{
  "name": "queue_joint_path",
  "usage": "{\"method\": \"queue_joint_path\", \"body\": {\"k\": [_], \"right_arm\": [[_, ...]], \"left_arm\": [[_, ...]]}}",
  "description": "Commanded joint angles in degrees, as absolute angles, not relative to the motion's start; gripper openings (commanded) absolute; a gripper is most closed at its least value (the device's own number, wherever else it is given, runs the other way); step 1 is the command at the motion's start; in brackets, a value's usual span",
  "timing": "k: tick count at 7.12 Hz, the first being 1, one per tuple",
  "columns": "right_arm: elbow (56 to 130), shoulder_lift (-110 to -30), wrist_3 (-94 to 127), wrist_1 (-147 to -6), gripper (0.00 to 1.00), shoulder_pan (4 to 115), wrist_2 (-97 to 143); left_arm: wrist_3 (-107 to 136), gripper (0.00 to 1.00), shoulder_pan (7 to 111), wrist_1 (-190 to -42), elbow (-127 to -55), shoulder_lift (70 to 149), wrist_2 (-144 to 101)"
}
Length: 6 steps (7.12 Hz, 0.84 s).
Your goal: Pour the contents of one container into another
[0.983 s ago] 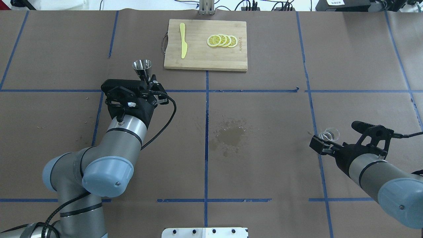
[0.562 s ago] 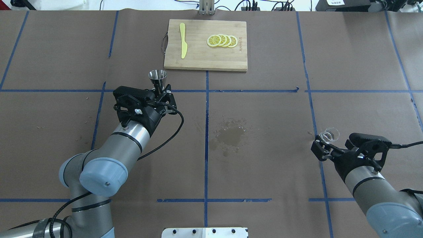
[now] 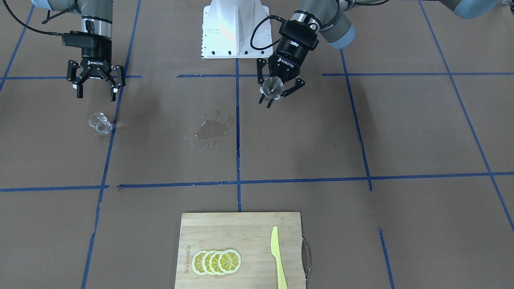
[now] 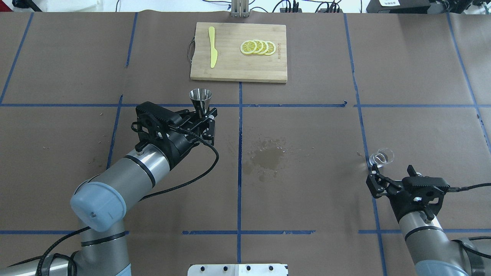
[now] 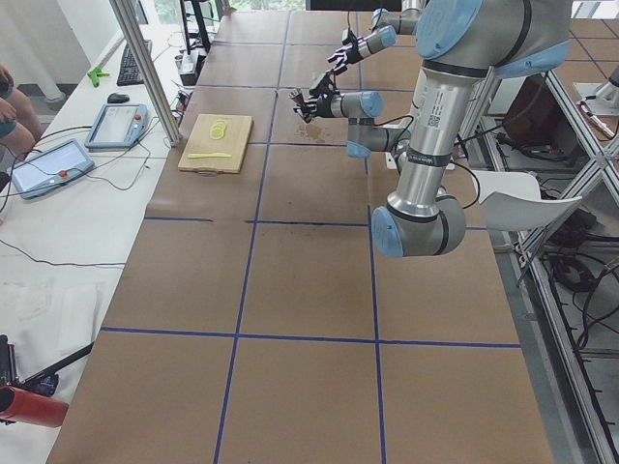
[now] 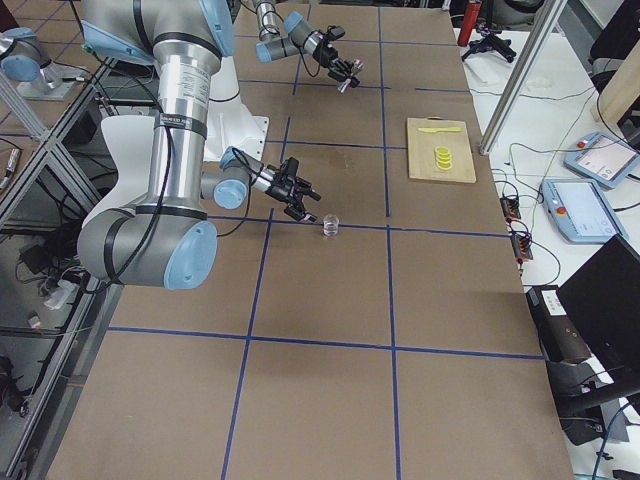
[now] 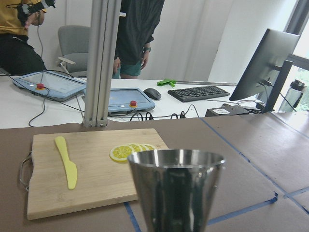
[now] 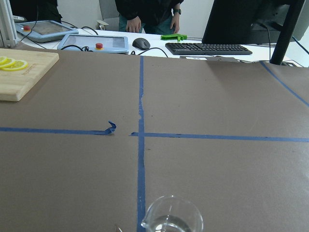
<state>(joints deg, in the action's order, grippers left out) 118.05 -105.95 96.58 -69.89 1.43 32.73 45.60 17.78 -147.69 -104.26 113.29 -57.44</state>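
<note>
The small clear glass cup (image 4: 382, 156) stands upright on the brown paper at the right (image 3: 100, 123), with a little clear liquid in it (image 8: 171, 218). My right gripper (image 4: 377, 183) hangs open just behind it on the robot's side (image 3: 95, 89), a short gap away and touching nothing. The steel hourglass jigger (image 4: 200, 98) is held upright above the table left of centre, with my left gripper (image 4: 204, 116) shut on its narrow waist (image 3: 274, 90). Its wide rim fills the bottom of the left wrist view (image 7: 176, 186).
A wooden cutting board (image 4: 230, 69) at the far middle carries lemon slices (image 4: 257, 47) and a yellow knife (image 4: 212, 46). A wet stain (image 4: 268, 158) marks the paper at the centre. Blue tape lines cross the table. People stand beyond the far edge.
My left arm has carried the jigger to the right, toward the table's centre line. My right gripper has drawn back from beside the glass cup toward the robot, and the cup has stayed put.
</note>
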Motion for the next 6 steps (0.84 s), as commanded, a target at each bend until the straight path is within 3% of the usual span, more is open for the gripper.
{"method": "queue_joint_path", "body": {"k": [1,6], "right_arm": [[113.23,-104.51,97.47,-69.70,0.99,0.44,28.05],[106.28,-101.34,97.56,-68.20,0.99,1.84,25.93]], "left_arm": [[45.09,0.00,17.84,-148.18,-104.33,112.51,-57.83],[44.30,0.00,18.02,-148.18,-104.33,112.06,-57.66]]}}
